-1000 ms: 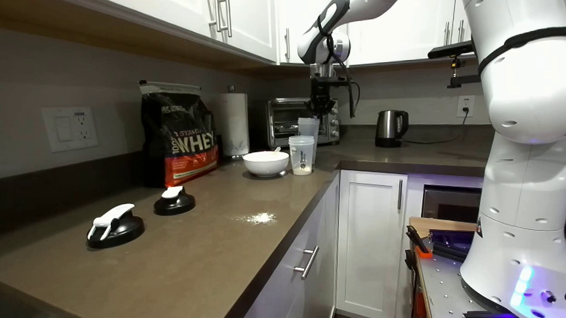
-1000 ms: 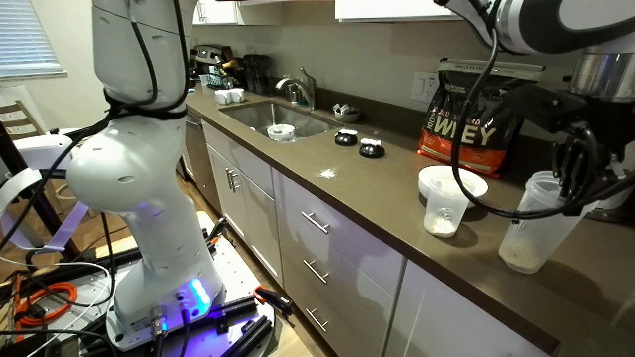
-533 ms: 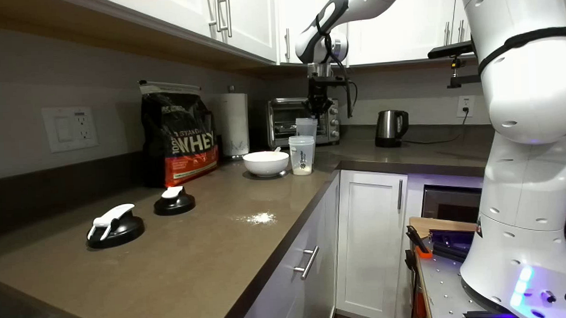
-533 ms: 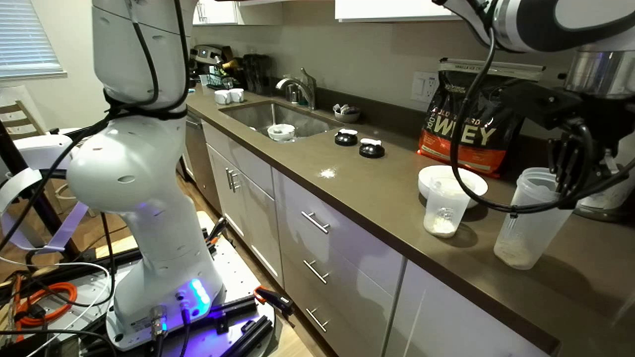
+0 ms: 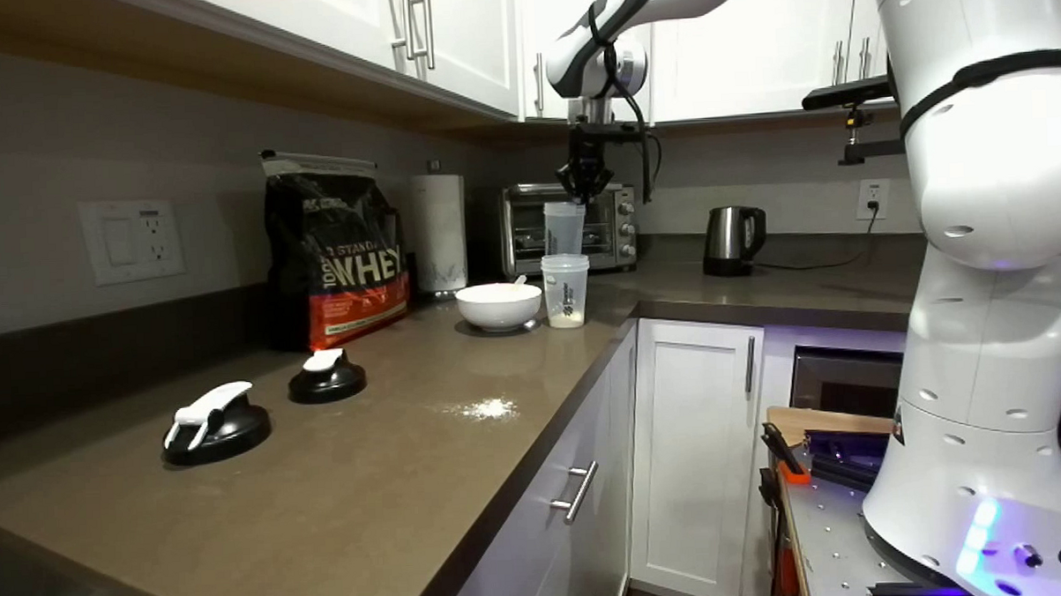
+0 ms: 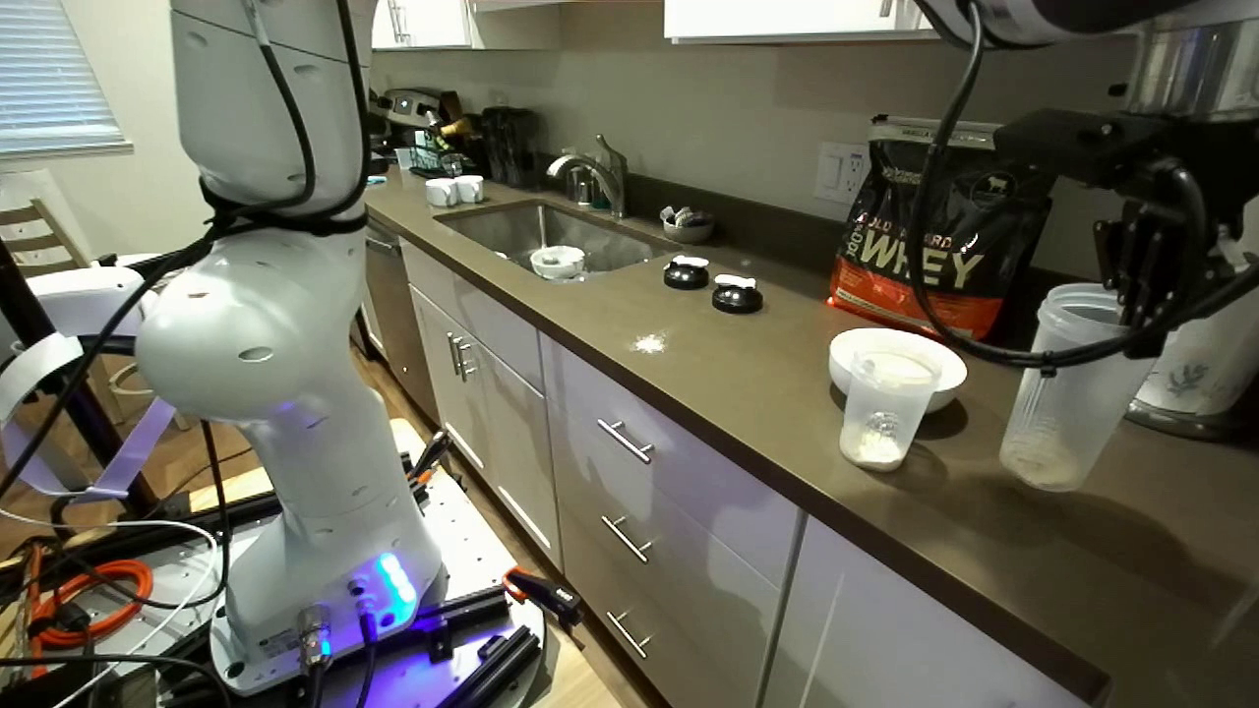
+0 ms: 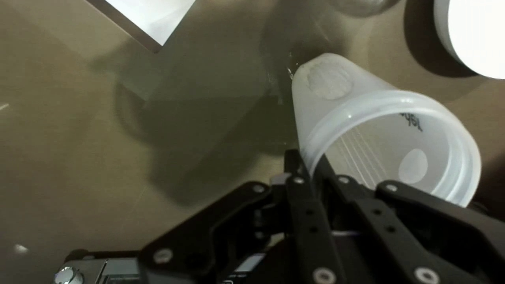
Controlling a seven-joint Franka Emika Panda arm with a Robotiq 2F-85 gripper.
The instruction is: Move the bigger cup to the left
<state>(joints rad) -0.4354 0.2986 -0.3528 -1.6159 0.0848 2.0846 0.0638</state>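
The bigger cup, a tall translucent whitish tumbler, shows in both exterior views [image 5: 564, 231] [image 6: 1067, 413] and in the wrist view [image 7: 335, 85]. It is tilted and hangs above the counter, apart from its shadow. A little pale powder lies in its bottom. My gripper [image 7: 309, 165] is shut on the bigger cup's rim, one finger inside and one outside. The gripper also shows at the cup's top in an exterior view [image 5: 582, 195]. The shorter translucent cup [image 5: 566, 292] [image 6: 888, 408] stands upright and hides the bigger cup's lower part in an exterior view.
The white bowl [image 5: 498, 308] stands beside the shorter cup. A black whey bag [image 5: 339, 252], a paper towel roll [image 5: 440, 226] and a toaster oven [image 5: 528, 214] stand along the walls. Two black lids [image 5: 326, 380] and spilled powder [image 5: 488, 410] lie on the counter [image 5: 370, 498].
My gripper has risen with the bigger cup and moved a little to the left in an exterior view. The cup's base has come up off the counter. The shorter cup and bowl have not moved.
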